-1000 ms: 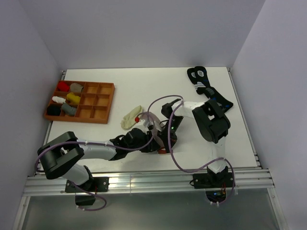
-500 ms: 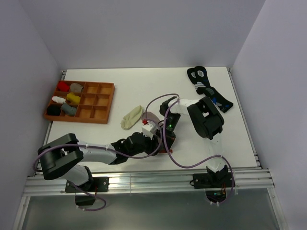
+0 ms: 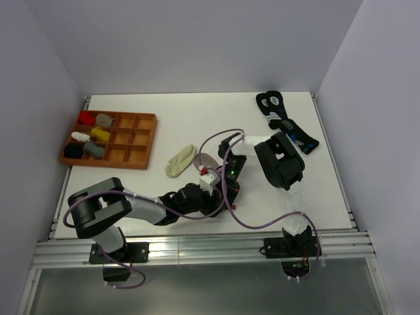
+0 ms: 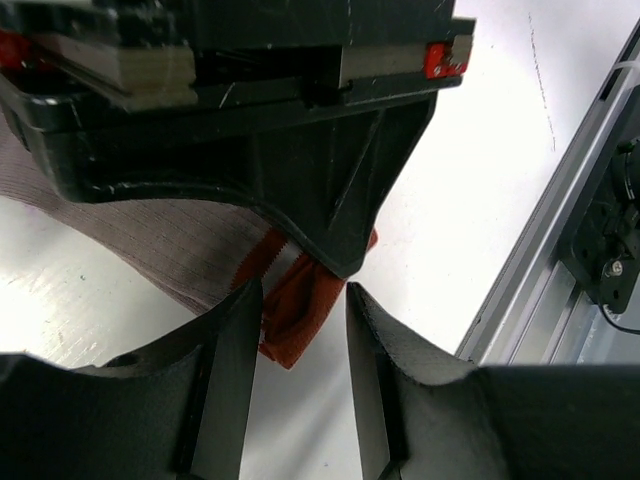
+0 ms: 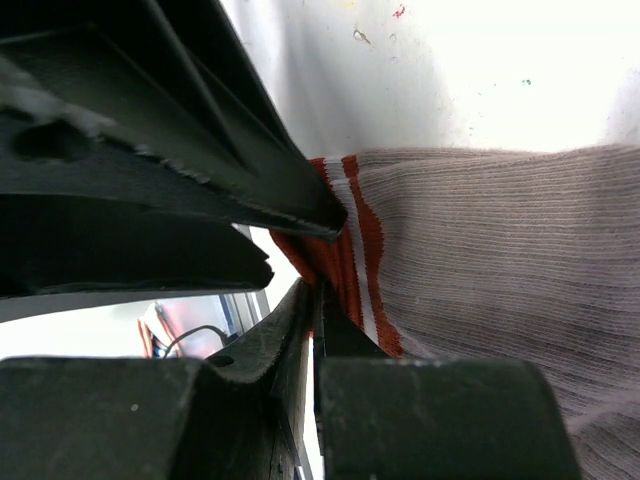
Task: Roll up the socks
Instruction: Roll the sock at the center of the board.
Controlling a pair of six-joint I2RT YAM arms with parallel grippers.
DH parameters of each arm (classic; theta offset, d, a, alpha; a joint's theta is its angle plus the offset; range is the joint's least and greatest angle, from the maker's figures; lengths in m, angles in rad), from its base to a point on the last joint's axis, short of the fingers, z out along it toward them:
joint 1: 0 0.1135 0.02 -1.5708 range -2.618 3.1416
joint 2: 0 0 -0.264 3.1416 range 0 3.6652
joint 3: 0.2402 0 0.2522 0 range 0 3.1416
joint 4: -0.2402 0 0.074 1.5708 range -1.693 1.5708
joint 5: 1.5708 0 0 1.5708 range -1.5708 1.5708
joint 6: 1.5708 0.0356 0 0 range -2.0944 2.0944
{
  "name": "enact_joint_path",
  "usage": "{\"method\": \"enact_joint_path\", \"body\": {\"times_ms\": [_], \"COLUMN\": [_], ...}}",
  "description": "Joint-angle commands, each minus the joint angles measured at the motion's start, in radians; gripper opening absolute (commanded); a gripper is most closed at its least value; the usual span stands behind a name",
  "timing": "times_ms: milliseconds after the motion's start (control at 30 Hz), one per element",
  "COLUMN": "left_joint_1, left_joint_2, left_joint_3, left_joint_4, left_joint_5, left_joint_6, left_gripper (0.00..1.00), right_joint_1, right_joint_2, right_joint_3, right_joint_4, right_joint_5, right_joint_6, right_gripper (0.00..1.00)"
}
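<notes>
Now two socks (image 3: 180, 161): right jaws clamp taupe sock (image 5: 480, 250); left jaws apart.

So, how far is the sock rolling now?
Done: neither sock is rolled yet. In hand: right gripper pinches the red-and-white striped cuff of the taupe ribbed sock; left gripper straddles it, grip unclear. Left: rolling it up by itself.
</notes>
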Motion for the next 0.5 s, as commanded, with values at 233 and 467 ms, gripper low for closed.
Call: {"method": "enact_joint_path", "body": {"times_ms": [233,467], "left_joint_1": [-0.002,-0.002], "left_joint_2": [0.055,0.111], "left_joint_3": [0.009,0.005], "left_joint_4": [0.052,0.107], "left_joint_5": [0.011,0.078], "left_joint_6": [-0.004,-0.122], "left_gripper": [0.41,0.19], "right_joint_1": [-0.015,-0.016], "right_joint_2": [-0.015,-0.044], "right_joint_3": [0.000,-0.044], "right_joint_4": [0.026,0.067], "right_joint_5": [0.005,0.015], "right_joint_6": [-0.003,0.012], "right_gripper": [0.03,0.03]}}
